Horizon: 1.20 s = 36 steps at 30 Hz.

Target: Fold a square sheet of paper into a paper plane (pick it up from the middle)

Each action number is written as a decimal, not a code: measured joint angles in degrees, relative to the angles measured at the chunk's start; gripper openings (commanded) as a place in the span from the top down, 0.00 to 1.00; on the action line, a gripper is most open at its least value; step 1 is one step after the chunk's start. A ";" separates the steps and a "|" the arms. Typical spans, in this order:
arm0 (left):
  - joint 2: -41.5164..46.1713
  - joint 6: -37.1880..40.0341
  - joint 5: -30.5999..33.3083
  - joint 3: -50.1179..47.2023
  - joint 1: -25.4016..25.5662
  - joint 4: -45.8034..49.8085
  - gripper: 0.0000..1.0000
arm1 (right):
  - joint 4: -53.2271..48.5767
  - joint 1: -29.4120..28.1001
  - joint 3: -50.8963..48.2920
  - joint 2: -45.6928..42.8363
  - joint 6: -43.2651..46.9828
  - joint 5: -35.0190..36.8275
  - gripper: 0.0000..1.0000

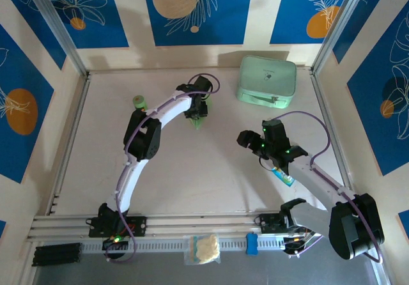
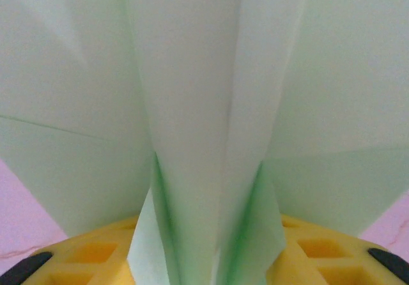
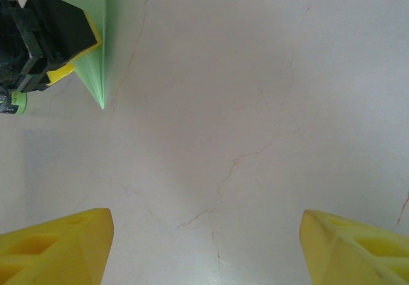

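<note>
The paper plane (image 2: pixel 198 138) looks to me close to finished: from the left wrist camera I see the pale green sheet gathered into a narrow body with a long centre crease, layered flaps spreading to either side, and in the right wrist view it tapers to one sharp tip. It sits in the left pincer (image 1: pixel 195 114), the folded spine between its part-open yellow fingers (image 2: pixel 96 256), over the far middle of the table (image 1: pixel 192 183); I cannot tell whether the tip touches the surface. What I judge to be left is little: perhaps a last crease on the wings, which I cannot check from here, and then setting the dart down and letting go. The right pincer (image 3: pixel 206 240) is released, its jaws spread wide over bare table, well apart from the plane and holding nothing. Further out, the small green bottle (image 1: pixel 138 100) stands beside the left arm and the mint-green case (image 1: pixel 266 79) lies at the far right. As for writing, I can read none: the case carries a small dark mark on its lid, too small to make out, and the paper itself is blank.
</note>
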<state>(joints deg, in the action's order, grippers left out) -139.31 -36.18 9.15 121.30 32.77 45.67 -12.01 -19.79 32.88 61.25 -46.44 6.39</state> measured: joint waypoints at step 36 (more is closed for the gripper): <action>77.11 21.59 28.61 -90.33 -15.21 -50.40 0.01 | 10.08 13.42 0.44 0.11 25.57 23.43 0.01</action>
<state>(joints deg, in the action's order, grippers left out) -62.19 -14.59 37.76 30.96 17.56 -4.73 -1.93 -6.37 33.32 61.36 -20.86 29.82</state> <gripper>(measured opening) 0.994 0.992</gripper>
